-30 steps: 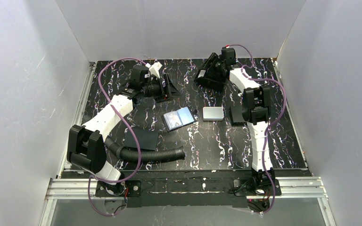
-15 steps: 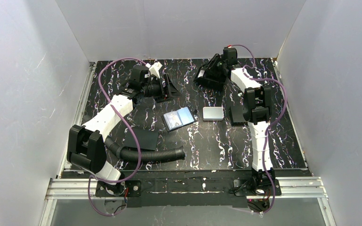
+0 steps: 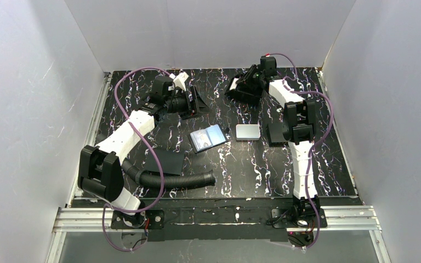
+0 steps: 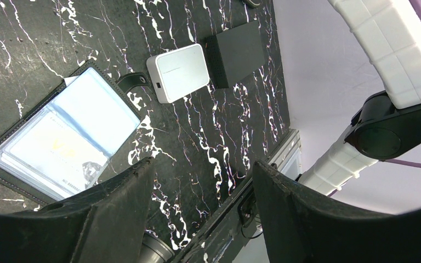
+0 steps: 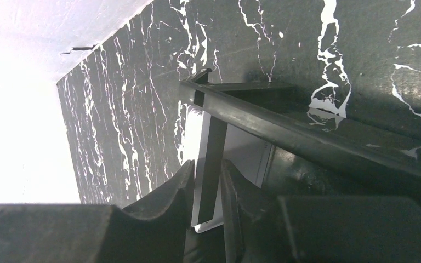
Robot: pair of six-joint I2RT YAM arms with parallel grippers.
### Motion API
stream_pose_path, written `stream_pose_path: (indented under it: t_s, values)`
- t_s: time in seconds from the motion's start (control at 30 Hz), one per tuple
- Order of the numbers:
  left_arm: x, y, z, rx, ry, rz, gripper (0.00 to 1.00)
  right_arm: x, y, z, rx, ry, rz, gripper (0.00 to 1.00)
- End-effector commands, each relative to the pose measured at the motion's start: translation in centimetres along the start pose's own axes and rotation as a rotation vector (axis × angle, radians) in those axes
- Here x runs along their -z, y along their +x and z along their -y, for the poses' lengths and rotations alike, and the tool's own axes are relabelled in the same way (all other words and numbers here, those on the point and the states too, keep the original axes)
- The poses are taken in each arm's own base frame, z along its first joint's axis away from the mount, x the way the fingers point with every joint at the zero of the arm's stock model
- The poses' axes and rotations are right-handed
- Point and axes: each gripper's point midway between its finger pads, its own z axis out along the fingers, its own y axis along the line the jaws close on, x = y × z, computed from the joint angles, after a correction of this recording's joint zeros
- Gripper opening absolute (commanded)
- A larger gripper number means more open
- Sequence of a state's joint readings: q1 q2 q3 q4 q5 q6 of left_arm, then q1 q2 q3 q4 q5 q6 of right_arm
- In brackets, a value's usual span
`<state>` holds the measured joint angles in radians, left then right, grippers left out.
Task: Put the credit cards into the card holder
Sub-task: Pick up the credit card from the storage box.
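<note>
The card holder [image 3: 207,138] lies open mid-table, with its black tab [image 4: 137,81] at one side. Blue and pale credit cards [image 4: 96,109] sit in its clear sleeves. My left gripper [image 3: 200,104] hangs open behind and left of it, with nothing between its fingers [image 4: 204,164]. At the back of the table my right gripper [image 3: 235,87] is closing around a white-and-black item in an open black box [image 5: 214,126]. Its fingers are still closing either side of that item [image 5: 208,164]. The item stands inside the box.
A silver-grey rounded case [image 3: 248,132] sits just right of the holder, with a small black box [image 3: 276,133] beyond it. A flat black pad [image 3: 171,160] and a corrugated black hose [image 3: 175,179] lie front left. White walls close in three sides.
The right gripper's jaws have narrowed around the item in the open black box, and its wrist has shifted slightly. The left arm has not moved.
</note>
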<state>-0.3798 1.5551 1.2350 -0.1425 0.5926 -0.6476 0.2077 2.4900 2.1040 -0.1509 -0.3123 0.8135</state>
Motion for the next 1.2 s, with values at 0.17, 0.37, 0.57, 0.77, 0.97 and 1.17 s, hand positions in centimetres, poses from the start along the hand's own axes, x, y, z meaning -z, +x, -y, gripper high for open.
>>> stream_pose_path:
  t_s: [0.17,0.37,0.57,0.77,0.97,1.17]
  values:
    - [0.8,-0.7,1.9,-0.036,0.053,0.018,0.64,0.5,-1.8,-1.4,0.012,-0.051,0.043,0.24]
    - [0.7,-0.7,2.0,-0.036,0.056,0.017,0.64,1.4,-2.5,-1.7,0.013,-0.059,0.06,0.22]
    - [0.6,-0.8,2.0,-0.031,0.063,0.014,0.64,1.7,-2.8,-2.0,0.01,-0.072,0.063,0.2]
    - [0.6,-0.7,2.0,-0.031,0.064,0.013,0.64,1.8,-2.9,-2.5,0.014,-0.099,0.06,0.2]
    - [0.5,-0.8,2.1,-0.03,0.067,0.013,0.64,2.0,-3.1,-3.1,0.02,-0.117,0.064,0.22]
    - [0.5,-0.7,2.0,-0.027,0.069,0.011,0.64,2.1,-3.1,-3.4,0.018,-0.125,0.06,0.23]
